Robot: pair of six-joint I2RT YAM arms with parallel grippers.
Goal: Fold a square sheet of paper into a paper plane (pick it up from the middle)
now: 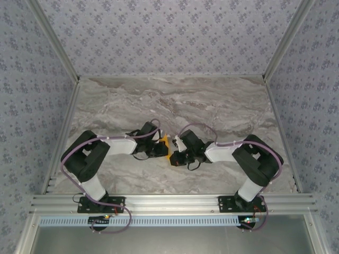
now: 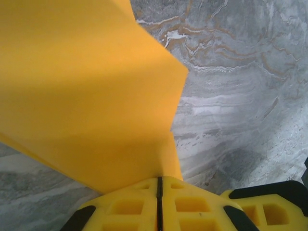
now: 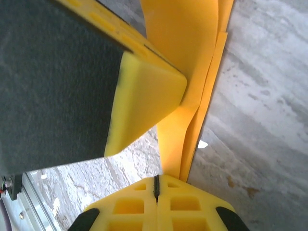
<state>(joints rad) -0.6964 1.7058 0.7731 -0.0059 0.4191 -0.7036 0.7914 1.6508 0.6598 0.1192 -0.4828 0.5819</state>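
Currently you have both grippers meeting over the middle of the table (image 1: 222, 106), with the orange paper (image 1: 168, 150) caught between them.

1. Left gripper (image 2: 159, 182): the two yellow fingers are pressed together with only a thin dark seam between them, and they pinch the paper at its lower edge. From the fingertips the paper fans out ahead and to the left, rising away from the camera. Its right border forms a blunt corner ahead of the fingers.

2. Right gripper (image 3: 156, 179): the fingers are likewise pressed together and pinch the paper. Here you see it nearly edge-on, as stacked layers running straight ahead from the fingertips. Ahead and to the left of these fingertips, the left gripper's yellow finger (image 3: 144, 101) touches the same paper.

3. Surface: the table is grey marble with pale and brownish veins. It lies bare to the right of the fingers in both wrist views. Whether the paper touches the marble cannot be told.

4. Room: walls (image 1: 169, 37) papered in a small blue-grey floral print enclose the table on three sides. Aluminium posts (image 1: 283, 47) run along the corners, and an aluminium rail (image 1: 175, 202) carries both arm bases at the near edge.
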